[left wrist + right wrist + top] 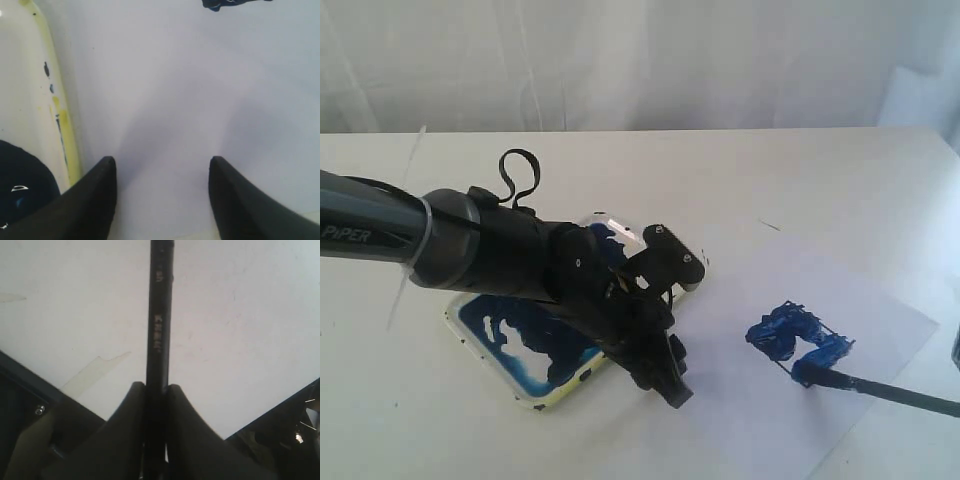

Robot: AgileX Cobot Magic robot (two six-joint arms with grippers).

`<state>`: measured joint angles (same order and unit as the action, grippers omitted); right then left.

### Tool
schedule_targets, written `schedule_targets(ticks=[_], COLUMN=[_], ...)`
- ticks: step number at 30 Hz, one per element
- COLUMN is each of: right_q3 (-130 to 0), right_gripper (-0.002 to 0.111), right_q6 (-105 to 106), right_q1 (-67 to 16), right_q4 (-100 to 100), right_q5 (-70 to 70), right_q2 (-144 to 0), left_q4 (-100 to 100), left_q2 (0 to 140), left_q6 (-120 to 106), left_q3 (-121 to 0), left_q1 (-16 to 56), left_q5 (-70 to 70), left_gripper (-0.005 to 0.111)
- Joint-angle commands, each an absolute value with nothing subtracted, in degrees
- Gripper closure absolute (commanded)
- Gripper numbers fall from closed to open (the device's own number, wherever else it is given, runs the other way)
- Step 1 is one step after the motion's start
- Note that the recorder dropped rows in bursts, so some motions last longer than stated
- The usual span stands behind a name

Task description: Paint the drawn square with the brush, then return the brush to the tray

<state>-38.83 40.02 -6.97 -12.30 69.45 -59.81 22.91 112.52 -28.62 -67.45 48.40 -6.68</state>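
Note:
The drawn square (pixel 798 338) lies on the white paper (pixel 740 420), partly covered with rough blue paint; its edge shows in the left wrist view as the drawn square (pixel 235 4). The brush (pixel 890 390) slants in from the right, its blue tip touching the square's near corner. My right gripper (pixel 156 390) is shut on the brush's black handle (pixel 159 315); it is outside the exterior view. My left gripper (pixel 690 332) (pixel 162 162) is open and empty, low over the paper just beside the tray (pixel 470 330) (pixel 30 100), which holds dark blue paint.
The left arm (pixel 470 250) stretches over the tray from the left. The paper's right edge (pixel 880 400) runs diagonally on the white table. A strip of tape (pixel 95 372) sits on the table below the right gripper. A pale curtain hangs behind.

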Motion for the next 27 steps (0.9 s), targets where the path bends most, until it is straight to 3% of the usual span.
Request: schedule_targets(ticks=[1,13,27], right_q3=[-38.7,-38.7,-38.7], right_gripper=[0.108,0.108,0.108], right_q6=[40.6,38.6,35.8], right_q1=[-6.9,-6.9,-6.9], right_q4=[-11.5,-10.1,-15.0], right_q5=[68.8,63.8,70.0], right_q2=[-59.5,-63.0,-62.8], left_q4=[23.1,23.1,23.1], left_q2=[113.4,113.4,113.4], left_q6=[-28.2,-28.2,-28.2], left_q3=[-66.8,-66.8,-66.8], left_q1=[48.7,48.7,48.7], left_q5=[-9.0,-9.0,-9.0], left_gripper=[0.048,0.048,0.048])
